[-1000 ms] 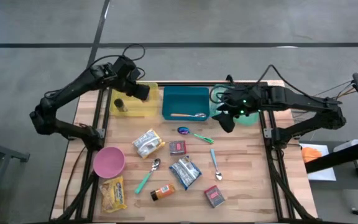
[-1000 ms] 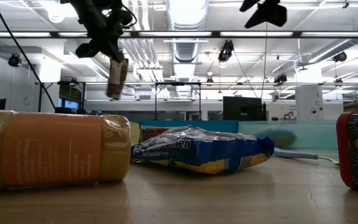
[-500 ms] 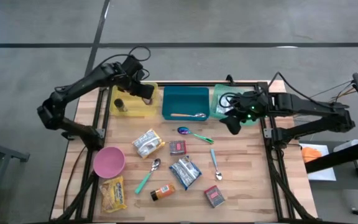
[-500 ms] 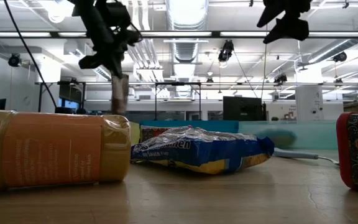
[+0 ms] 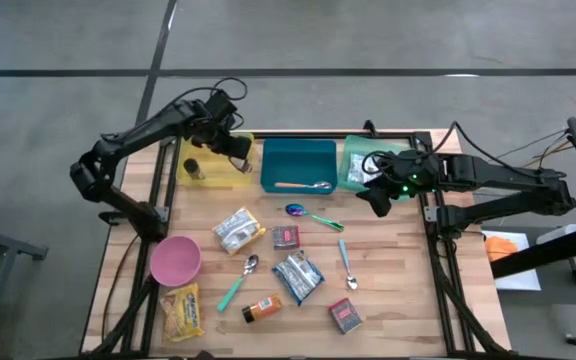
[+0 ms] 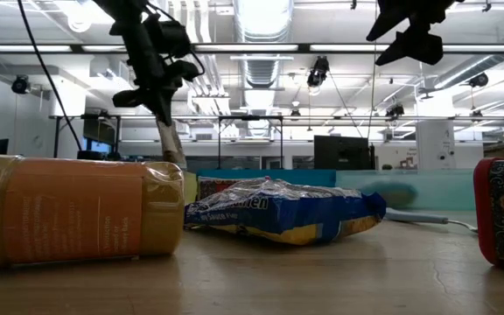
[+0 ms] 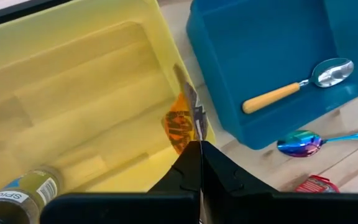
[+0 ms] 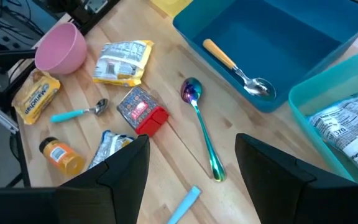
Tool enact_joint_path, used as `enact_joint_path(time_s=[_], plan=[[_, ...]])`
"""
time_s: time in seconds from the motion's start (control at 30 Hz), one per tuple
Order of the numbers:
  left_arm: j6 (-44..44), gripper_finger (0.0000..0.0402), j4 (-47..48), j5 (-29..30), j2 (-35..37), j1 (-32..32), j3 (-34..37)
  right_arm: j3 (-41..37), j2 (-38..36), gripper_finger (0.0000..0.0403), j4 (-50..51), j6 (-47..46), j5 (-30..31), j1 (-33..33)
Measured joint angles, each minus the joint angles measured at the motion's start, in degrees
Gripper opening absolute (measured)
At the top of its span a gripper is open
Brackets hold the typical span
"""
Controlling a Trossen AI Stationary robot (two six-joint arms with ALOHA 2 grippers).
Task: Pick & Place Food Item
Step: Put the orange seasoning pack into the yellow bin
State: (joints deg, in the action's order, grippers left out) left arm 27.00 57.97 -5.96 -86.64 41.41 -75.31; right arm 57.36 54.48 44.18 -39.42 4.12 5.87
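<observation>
The left gripper was pinched tight on an orange packet over the yellow bin; the right gripper was left spread, empty.

Bright, even overhead light from ceiling strip lamps; soft shadows, and the near orange bottle blurs.

Left gripper over yellow bin

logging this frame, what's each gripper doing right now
left gripper: shut on an orange snack packet, over the yellow bin.
right gripper: open, empty, over the table.
</observation>
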Motion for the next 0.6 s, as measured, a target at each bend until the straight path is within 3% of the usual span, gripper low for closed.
enact_joint_path(time_s=[0.6], plan=[[0.3,0.0000,-1.1,0.4,-0.1,0.3,1.8,0.2,0.0,0.0233,0.0,0.6,0.0,0.0]])
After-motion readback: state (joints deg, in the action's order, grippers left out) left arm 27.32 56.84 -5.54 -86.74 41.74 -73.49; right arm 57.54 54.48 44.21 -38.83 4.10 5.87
